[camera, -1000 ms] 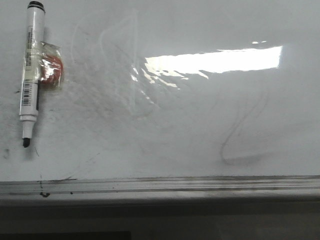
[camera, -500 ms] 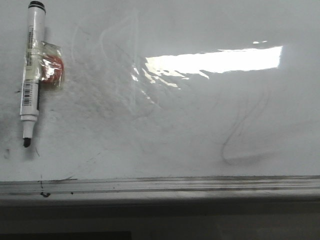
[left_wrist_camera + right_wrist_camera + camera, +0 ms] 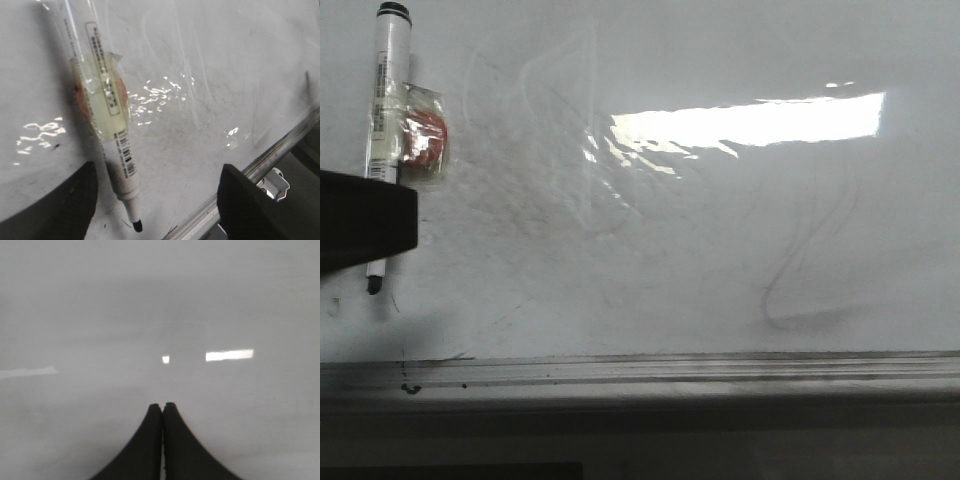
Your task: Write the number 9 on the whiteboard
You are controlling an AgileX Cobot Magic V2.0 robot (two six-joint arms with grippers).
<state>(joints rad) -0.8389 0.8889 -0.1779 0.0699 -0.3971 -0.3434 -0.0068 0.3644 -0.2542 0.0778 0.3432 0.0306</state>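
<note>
The whiteboard (image 3: pixel 720 260) is glossy and carries only faint grey erased smudges; no black number 9 shows on it. A white marker (image 3: pixel 385 90) with an uncapped black tip (image 3: pixel 371 286) lies on the board at the left. My left gripper (image 3: pixel 365 220) comes in from the left edge as a dark shape over the marker's lower barrel. In the left wrist view it (image 3: pixel 157 170) is open, and the marker (image 3: pixel 107 100) lies between its fingers with its tip end by the left finger. My right gripper (image 3: pixel 162 405) is shut and empty over bare board (image 3: pixel 150 315).
An orange-red pad under clear tape (image 3: pixel 423 140) sticks to the marker's side, also in the left wrist view (image 3: pixel 100 105). The board's grey metal frame edge (image 3: pixel 640 370) runs along the near side, also in the left wrist view (image 3: pixel 270 160). A bright light reflection (image 3: pixel 750 120) lies on the board.
My left gripper has come into the front view from the left and now covers the marker's lower barrel. The marker has not moved.
</note>
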